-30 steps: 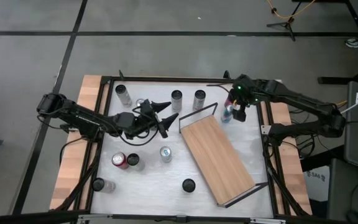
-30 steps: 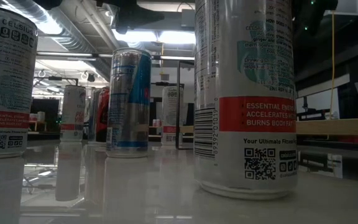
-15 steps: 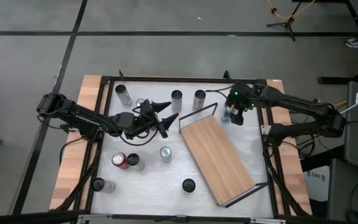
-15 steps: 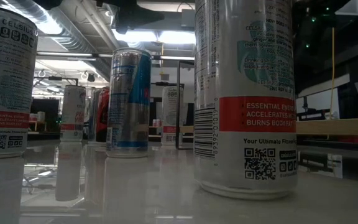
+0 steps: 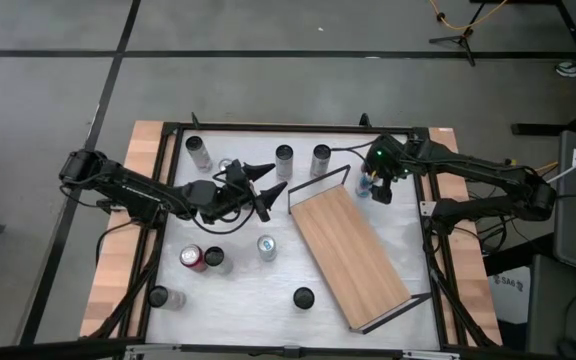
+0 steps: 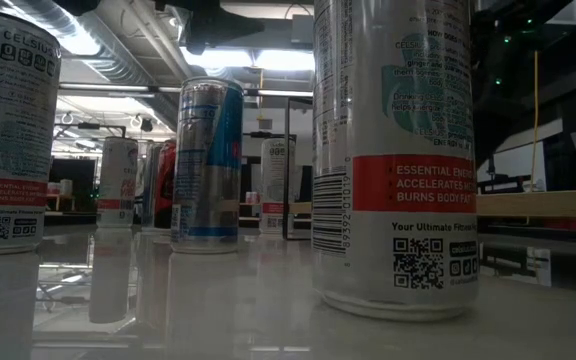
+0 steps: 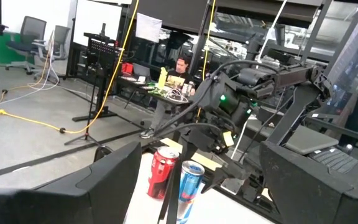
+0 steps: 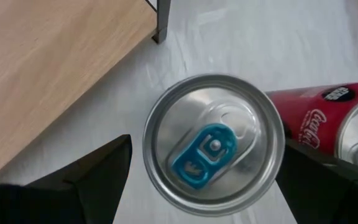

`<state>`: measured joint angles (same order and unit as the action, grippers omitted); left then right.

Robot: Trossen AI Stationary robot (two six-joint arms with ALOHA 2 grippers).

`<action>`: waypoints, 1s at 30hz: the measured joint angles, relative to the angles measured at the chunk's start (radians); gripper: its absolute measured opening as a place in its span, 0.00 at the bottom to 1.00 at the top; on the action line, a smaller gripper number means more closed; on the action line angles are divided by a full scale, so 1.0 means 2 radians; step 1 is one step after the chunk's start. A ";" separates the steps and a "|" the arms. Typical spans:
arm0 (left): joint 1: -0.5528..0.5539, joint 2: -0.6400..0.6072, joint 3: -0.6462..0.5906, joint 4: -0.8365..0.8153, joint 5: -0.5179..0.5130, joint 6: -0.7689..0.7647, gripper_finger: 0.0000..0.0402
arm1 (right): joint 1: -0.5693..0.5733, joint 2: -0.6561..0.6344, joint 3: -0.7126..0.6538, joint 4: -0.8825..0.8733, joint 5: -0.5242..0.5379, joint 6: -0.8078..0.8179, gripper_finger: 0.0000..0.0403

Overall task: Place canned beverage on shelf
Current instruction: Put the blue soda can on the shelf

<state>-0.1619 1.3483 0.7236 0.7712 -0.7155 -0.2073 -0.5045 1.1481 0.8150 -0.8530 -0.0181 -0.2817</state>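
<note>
A silver can with a blue pull tab point(image 8: 213, 146) stands upright on the white table beside a red cola can point(image 8: 334, 121), just off the far end of the light-wood shelf point(image 5: 353, 255). My right gripper point(image 8: 207, 152) hangs open over it, pointing steeply down, a finger on either side of the can's top and apart from it. In the high view my right gripper point(image 5: 373, 187) only partly covers that can. My left gripper point(image 5: 276, 180) waits open and about level, left of the shelf's far end. The left wrist view shows the blue can point(image 7: 190, 182) and red can point(image 7: 163, 172) under the right arm.
Several more cans stand on the table: two at the far edge point(image 5: 284, 157) point(image 5: 320, 157), one far left point(image 5: 199, 152), a group near the middle point(image 5: 266, 246) point(image 5: 193, 257), and two near the front point(image 5: 303, 297) point(image 5: 158, 296). Black wire rails point(image 5: 318, 183) close the shelf's short ends.
My right gripper has come down over the blue-tabbed can, staying open and keeping its downward tilt. The cans and the shelf have not moved.
</note>
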 joint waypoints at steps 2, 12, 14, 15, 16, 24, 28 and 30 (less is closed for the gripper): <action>0.000 0.000 0.000 0.000 0.000 0.000 0.80 | 0.000 0.000 0.000 0.006 0.000 0.000 0.88; 0.000 0.000 0.000 0.000 0.000 0.000 0.80 | 0.000 0.000 0.000 0.019 0.000 0.000 0.84; 0.000 0.000 0.000 0.000 0.000 0.000 0.80 | 0.000 0.000 0.000 0.019 0.000 0.000 0.79; 0.000 0.000 0.000 0.000 0.000 0.000 0.80 | 0.000 0.000 0.000 0.019 0.000 0.000 0.77; 0.000 0.000 0.000 0.000 0.000 0.000 0.80 | 0.000 0.000 0.000 0.020 0.000 0.000 0.74; 0.000 0.000 0.000 0.000 0.000 0.000 0.80 | 0.000 0.000 0.010 0.001 0.000 0.000 0.54; 0.000 0.000 0.000 0.000 0.000 0.000 0.80 | 0.000 0.000 0.037 -0.028 0.000 0.000 0.54; 0.000 0.000 0.000 0.000 0.000 0.000 0.80 | 0.000 0.000 0.053 -0.045 0.000 0.002 0.55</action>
<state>-0.1619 1.3483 0.7235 0.7712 -0.7158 -0.2073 -0.5041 1.1481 0.9209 -0.9438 -0.0181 -0.2786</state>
